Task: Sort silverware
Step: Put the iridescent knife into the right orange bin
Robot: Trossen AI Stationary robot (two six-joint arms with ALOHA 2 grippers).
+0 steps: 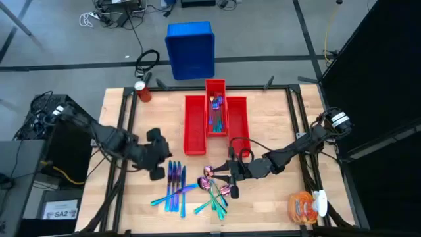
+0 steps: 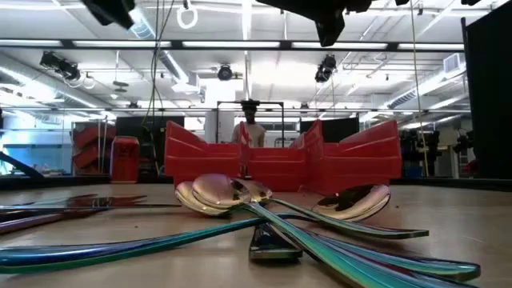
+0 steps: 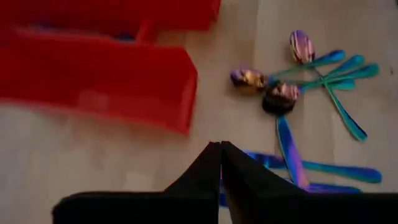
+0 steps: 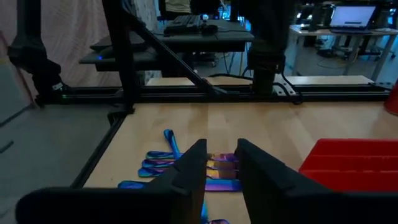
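The silverware (image 1: pixel 197 187) lies near the table's front edge. It looks thin, hard and slippery, so grab a handle. The right gripper (image 1: pixel 231 179) is slightly open and empty; the left gripper (image 1: pixel 158 172) is closed and empty.
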